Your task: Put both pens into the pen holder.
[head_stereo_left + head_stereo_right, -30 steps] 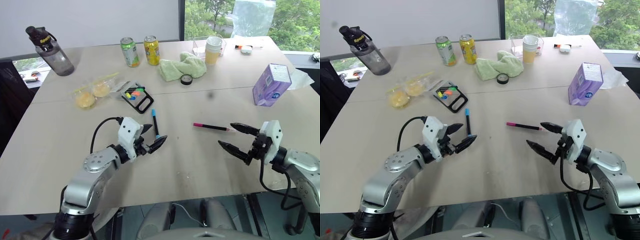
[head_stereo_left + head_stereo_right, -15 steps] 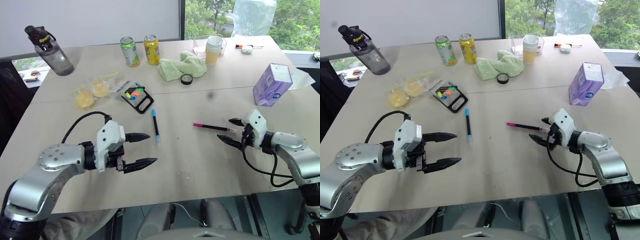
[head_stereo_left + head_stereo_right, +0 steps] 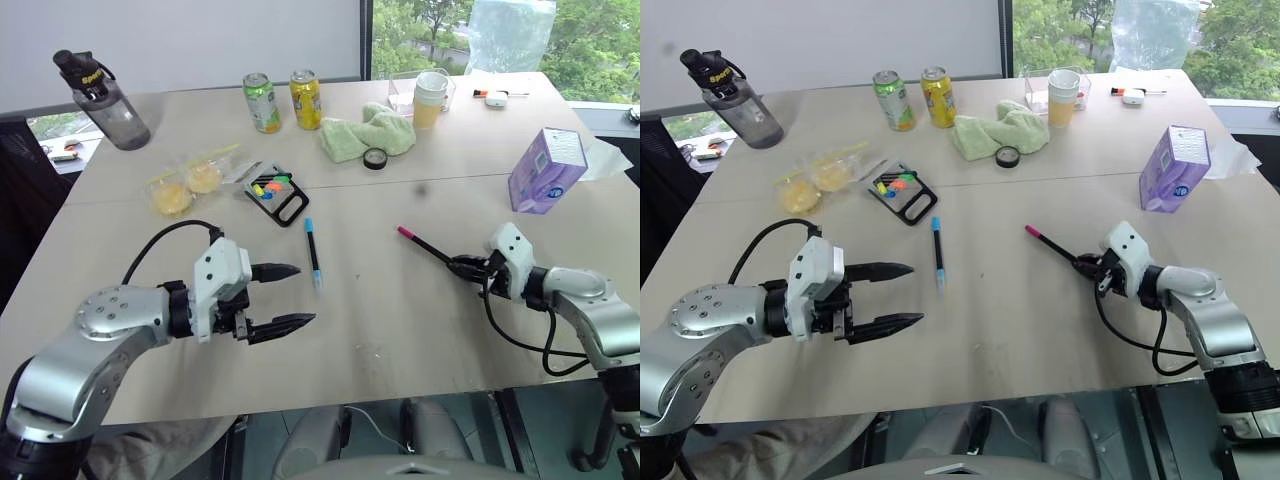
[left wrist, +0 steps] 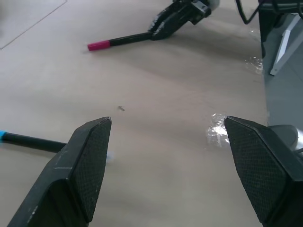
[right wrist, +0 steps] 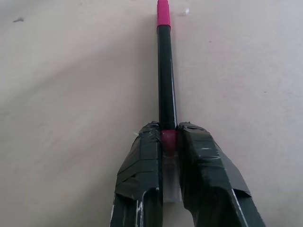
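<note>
On the pale tabletop (image 3: pixel 380 330), toward four o'clock from its middle, the right gripper (image 3: pixel 466 267) is clamped on the near end of the pink-tipped pen (image 3: pixel 428 247). The right wrist view shows both black fingers (image 5: pixel 142 175) pressed against the pen's clear-and-pink end, with the black barrel running straight away from them to a pink cap. In the head views the pen slants from the gripper toward ten o'clock, pink cap farthest from the robot.

The blue-tipped pen (image 3: pixel 312 252) lies free on the table near the centre, roughly along the twelve-to-six line, its blue cap at twelve. The left gripper (image 3: pixel 285 297) hangs at about seven o'clock from this pen, just beside its near tip, jaws spread wide and holding nothing.

The pen holder (image 3: pixel 274 191), a flat black case with a loop frame and bright markers showing, sits at eleven o'clock from the blue-tipped pen, close to it but apart. Beyond it stand two drink cans (image 3: pixel 283 100), with a green cloth (image 3: pixel 365 132) at their three o'clock.
</note>
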Robot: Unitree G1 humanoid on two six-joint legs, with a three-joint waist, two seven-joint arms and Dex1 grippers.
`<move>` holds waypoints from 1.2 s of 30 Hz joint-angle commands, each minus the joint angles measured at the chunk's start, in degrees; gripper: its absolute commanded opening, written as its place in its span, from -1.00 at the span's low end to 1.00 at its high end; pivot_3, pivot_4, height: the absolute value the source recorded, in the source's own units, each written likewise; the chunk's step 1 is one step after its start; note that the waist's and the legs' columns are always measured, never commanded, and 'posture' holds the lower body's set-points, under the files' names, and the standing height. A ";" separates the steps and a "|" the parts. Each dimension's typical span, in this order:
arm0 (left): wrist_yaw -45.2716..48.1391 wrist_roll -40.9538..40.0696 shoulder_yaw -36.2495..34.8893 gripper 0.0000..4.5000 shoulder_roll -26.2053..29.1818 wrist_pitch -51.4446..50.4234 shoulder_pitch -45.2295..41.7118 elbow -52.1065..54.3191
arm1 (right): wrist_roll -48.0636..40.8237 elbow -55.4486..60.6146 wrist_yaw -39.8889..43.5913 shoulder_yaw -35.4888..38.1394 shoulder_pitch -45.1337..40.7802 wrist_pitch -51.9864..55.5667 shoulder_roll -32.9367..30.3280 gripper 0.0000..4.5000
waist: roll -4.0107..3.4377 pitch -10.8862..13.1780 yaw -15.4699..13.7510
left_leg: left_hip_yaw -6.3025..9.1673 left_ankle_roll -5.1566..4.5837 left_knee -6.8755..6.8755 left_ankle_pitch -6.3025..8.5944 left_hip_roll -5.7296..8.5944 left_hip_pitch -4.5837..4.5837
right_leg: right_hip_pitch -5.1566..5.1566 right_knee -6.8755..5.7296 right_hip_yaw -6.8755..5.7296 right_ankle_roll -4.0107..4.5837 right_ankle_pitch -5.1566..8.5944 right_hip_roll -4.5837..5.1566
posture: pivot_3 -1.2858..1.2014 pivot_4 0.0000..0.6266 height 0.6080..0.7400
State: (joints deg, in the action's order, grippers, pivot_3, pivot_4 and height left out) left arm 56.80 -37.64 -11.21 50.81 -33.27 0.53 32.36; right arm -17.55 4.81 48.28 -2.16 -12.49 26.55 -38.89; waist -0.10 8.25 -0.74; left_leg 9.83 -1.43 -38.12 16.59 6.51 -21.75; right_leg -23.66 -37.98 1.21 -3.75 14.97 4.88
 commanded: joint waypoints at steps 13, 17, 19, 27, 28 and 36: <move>-23.75 -12.28 4.41 0.74 -32.37 -11.94 -22.95 -13.99 | -14.24 23.21 -6.10 5.79 4.27 3.99 10.04 -0.99 | 0.23 0.05 0.27 | 0.08 0.01 -0.21 0.00 0.04 -0.05 | 0.01 -0.11 -0.08 -0.04 -0.03 0.01 | 0.03 -0.52 1.00; -27.65 -17.04 2.94 0.74 -37.76 -13.73 -25.64 -15.90 | -15.59 25.14 -7.39 5.70 4.17 3.55 11.73 -0.99 | 0.24 0.04 0.27 | 0.07 0.01 -0.22 -0.01 0.04 -0.04 | 0.01 -0.14 -0.08 -0.04 -0.03 0.01 | 0.03 -0.52 1.00; -29.16 -19.25 2.46 0.74 -39.73 -14.18 -26.56 -16.31 | -15.95 25.87 -7.77 5.55 4.21 3.67 11.94 -0.99 | 0.24 0.04 0.26 | 0.06 0.01 -0.22 -0.01 0.05 -0.04 | 0.01 -0.13 -0.08 -0.04 -0.03 0.01 | 0.03 -0.52 1.00; -28.67 -22.85 3.72 -0.67 -40.52 -16.08 -26.48 -14.92 | -18.86 26.67 -8.14 5.69 3.76 4.01 12.86 -0.99 | 0.24 0.04 0.27 | 0.04 0.01 -0.22 -0.01 0.05 -0.02 | 0.01 -0.15 -0.06 -0.04 -0.03 0.00 | 0.03 -0.52 1.00; -28.99 -23.11 3.87 -0.89 -40.75 -16.22 -26.42 -14.82 | -19.83 26.95 -7.94 5.66 3.64 4.32 12.91 -0.99 | 0.25 0.04 0.21 | 0.04 0.01 -0.22 -0.01 0.05 -0.02 | 0.01 -0.15 -0.05 -0.04 -0.03 0.00 | 0.03 -0.52 1.00; -30.05 -21.72 5.14 -1.00 -41.04 -14.77 -25.81 -14.61 | -21.07 26.34 -7.19 5.37 2.27 5.76 11.18 -0.14 | 0.24 0.04 0.13 | 0.02 0.01 -0.23 -0.01 0.05 -0.02 | 0.01 -0.14 -0.05 -0.04 -0.03 0.00 | 0.03 -0.52 1.00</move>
State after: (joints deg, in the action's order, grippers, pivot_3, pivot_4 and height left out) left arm 26.69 -59.85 -6.16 9.57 -49.23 -25.36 15.64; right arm -37.26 29.36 41.08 2.52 -9.65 32.26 -27.53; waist 0.14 8.29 -0.61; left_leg 9.85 -1.42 -38.35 16.58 6.56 -21.77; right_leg -23.64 -38.12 1.17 -3.79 14.95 4.88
